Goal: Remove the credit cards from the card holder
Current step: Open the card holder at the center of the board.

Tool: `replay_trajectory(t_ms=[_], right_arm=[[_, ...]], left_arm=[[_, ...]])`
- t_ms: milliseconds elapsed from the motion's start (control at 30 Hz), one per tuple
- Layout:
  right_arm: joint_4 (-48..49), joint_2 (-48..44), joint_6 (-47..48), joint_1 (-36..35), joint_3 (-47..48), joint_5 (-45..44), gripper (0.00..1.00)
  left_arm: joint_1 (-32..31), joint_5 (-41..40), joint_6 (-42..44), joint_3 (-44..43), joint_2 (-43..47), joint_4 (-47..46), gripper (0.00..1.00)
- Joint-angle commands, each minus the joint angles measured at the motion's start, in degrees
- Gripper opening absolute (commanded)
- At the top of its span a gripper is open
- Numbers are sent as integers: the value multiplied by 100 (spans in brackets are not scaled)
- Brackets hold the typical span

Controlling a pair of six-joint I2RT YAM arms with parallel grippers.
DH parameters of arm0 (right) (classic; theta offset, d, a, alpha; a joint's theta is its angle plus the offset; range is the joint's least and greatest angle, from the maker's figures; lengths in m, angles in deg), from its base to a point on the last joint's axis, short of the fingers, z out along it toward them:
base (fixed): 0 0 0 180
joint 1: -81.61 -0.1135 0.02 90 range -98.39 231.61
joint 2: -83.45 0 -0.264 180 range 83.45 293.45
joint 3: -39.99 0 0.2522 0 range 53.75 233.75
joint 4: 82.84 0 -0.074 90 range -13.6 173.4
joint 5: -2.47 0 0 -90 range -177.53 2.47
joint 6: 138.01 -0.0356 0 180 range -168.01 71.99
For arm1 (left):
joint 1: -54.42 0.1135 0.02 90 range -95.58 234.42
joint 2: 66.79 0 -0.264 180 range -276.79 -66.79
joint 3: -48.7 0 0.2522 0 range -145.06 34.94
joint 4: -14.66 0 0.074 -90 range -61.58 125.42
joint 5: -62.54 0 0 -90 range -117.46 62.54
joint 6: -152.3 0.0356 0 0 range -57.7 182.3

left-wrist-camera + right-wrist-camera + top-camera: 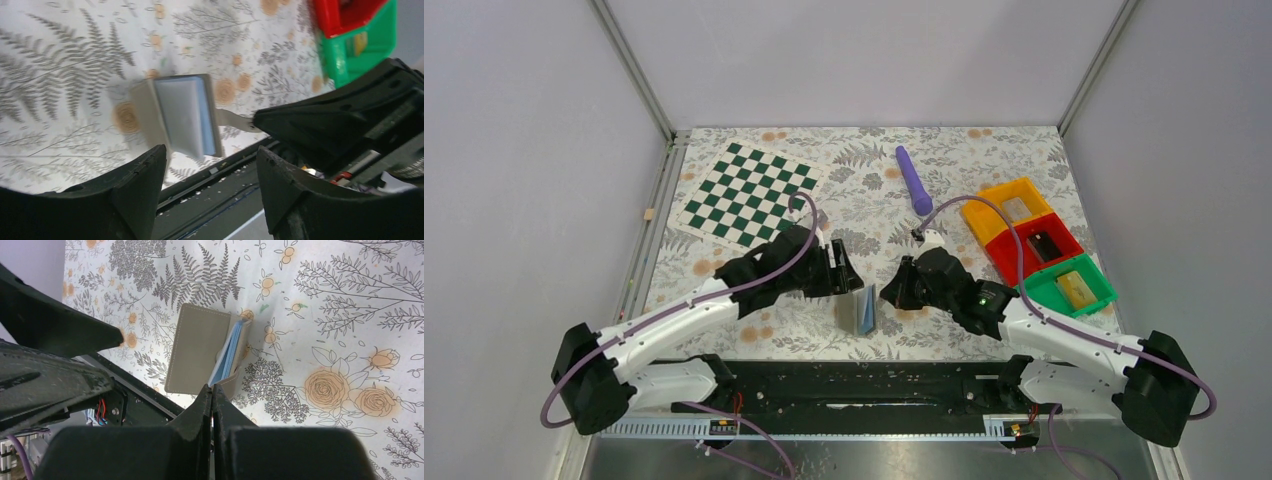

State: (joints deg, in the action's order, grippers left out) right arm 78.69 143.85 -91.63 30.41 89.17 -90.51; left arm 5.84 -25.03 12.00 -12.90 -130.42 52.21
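Note:
The card holder (860,310) is a small grey wallet that my right gripper holds up off the table, partly open, near the table's front edge between my grippers. Its light blue inner faces show in the left wrist view (182,115) and the right wrist view (197,352). My left gripper (849,275) is open and empty, just above the holder's left side. My right gripper (886,293) is shut at the holder's right edge (211,389) and seems to pinch its small grey tab. No card shows in the holder. A dark card-like rectangle (1044,245) lies in the red bin.
Yellow (984,215), red (1004,252) and green (1046,297) bins stand in a row at the right. A green chessboard mat (749,192) lies at back left, and a purple cylinder (914,180) at back centre. The black base rail (874,375) runs just in front of the holder.

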Motion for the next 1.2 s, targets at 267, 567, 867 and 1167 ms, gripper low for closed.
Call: replay_trajectory(t_ms=[267, 567, 867, 1167], right_arm=[[189, -80, -80, 40, 75, 97, 0], [310, -126, -142, 40, 187, 185, 0], [230, -150, -185, 88, -442, -387, 0], [230, -142, -232, 303, -1018, -504, 5]], left_arm=[[0, 47, 137, 228, -740, -298, 64], [0, -524, 71, 385, -991, 25, 47], [2, -613, -52, 689, -1327, -68, 42], [-1, -440, 44, 638, -1381, -281, 42]])
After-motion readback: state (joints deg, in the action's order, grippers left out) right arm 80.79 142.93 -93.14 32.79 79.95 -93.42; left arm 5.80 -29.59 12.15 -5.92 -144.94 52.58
